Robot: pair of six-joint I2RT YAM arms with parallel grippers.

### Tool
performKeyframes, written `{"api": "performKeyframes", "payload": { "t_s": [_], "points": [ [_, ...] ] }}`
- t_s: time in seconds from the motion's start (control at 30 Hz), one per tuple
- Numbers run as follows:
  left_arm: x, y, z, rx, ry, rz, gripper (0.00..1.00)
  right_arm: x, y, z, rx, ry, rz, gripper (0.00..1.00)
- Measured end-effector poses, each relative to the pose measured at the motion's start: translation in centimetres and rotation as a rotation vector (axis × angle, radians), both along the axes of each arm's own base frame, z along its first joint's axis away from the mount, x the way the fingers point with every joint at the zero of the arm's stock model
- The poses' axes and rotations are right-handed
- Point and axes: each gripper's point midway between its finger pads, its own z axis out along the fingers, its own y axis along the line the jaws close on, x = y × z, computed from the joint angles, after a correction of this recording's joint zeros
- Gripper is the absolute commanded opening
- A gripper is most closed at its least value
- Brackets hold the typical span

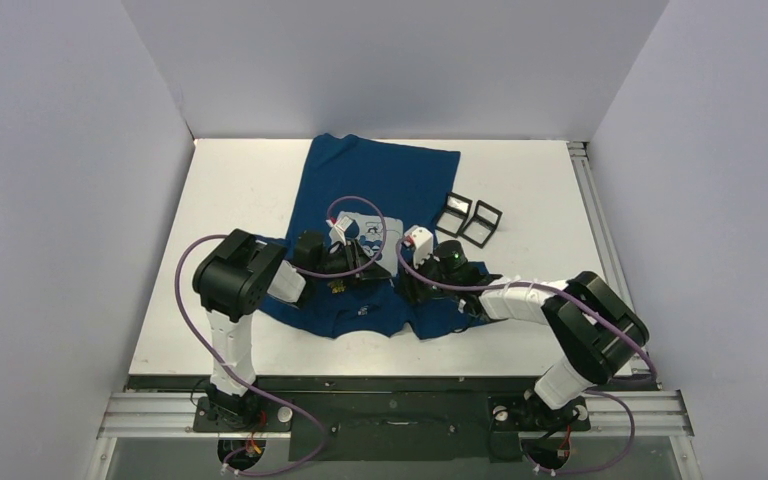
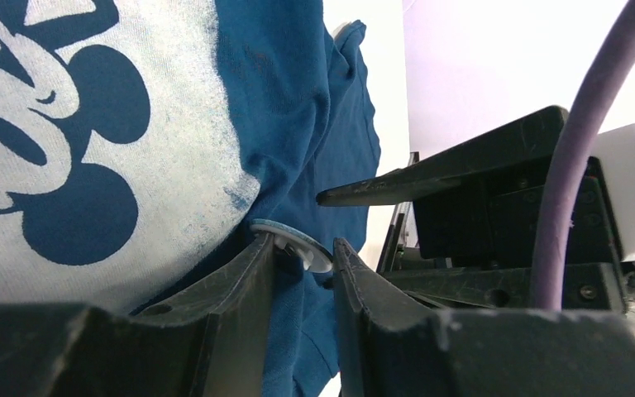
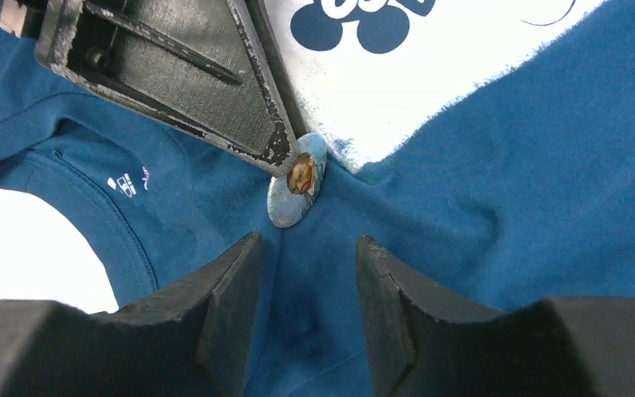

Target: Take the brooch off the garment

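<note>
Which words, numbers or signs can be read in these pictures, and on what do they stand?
No text is legible anywhere.
Tiny white marks inside the collar of the garment: too small to read.
The brooch: a small picture, no letters readable.
The chest print: a cartoon mouse, no words.

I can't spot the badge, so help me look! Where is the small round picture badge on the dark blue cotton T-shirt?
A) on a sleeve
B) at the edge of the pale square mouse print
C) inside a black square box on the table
B: the small round picture badge sits on the dark blue T-shirt, right where the pale mouse print ends.
</note>
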Motion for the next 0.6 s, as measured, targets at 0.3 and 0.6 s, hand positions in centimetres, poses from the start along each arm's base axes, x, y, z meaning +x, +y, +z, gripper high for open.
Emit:
{"api": "performKeyframes", "payload": {
  "t_s": [0.3,0.6],
  "points": [
    [-0.3,0.0,-0.2,0.011,-0.005,-0.007,0.27,0.6,0.9,2.6,0.018,0.085,-0.05,0.45],
    [-0.4,-0.1,-0.2,0.011,-0.005,-0.012,0.27,0.0,2.6,3.7,-0.03,0.078,-0.05,0.41]
  ]
}}
